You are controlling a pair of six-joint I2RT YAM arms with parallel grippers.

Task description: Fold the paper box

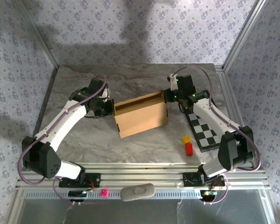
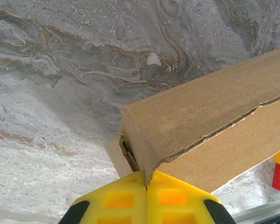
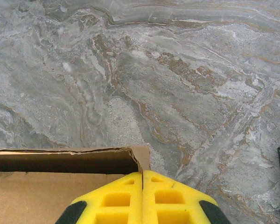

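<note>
**Though both claws are pressed together, the box can fall**

Top view: the paper box (image 1: 141, 115) is held above mid-table, partly folded, with the left gripper (image 1: 110, 107) at its left end and the right gripper (image 1: 168, 96) at its far right corner. Slick marble table (image 1: 84, 140); a push may slide the box toward the checkered board (image 1: 206, 133) and blocks (image 1: 187, 145). Patterned wallpaper (image 1: 144, 28), metal frame (image 1: 144, 169).

Left wrist: fingers (image 2: 121, 198) closed on the cardboard at the box corner; the gaping flap may spring out.

Right wrist: fingers (image 3: 170, 198) closed on the cardboard at the open corner; a hard poke could crumple the wall.
</note>
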